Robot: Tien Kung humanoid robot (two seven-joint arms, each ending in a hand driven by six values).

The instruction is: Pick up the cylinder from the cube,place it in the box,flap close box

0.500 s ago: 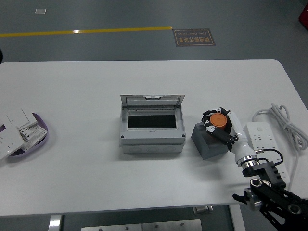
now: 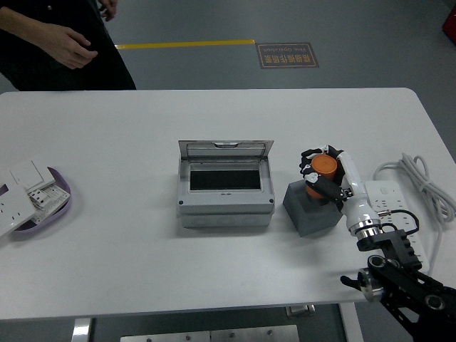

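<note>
We find only one lettered thing: brown floor sign (image 2: 286, 55) beyond table's far edge, right of yellow floor line (image 2: 184, 45). Sign carries two rows of pale characters, top row looks like Latin letters, bottom row like Chinese characters; both too small and blurred for us to read. We make out no print, brand or number on grey box (image 2: 225, 187), power strip (image 2: 388, 203) or anything else on table.

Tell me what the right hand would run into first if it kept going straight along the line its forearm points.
The right hand, shut on the orange cylinder above the grey cube, points up and left. Going straight on, it would probably pass to the right of the raised lid of the open box and meet nothing on the table, though depth is unclear here.
</note>
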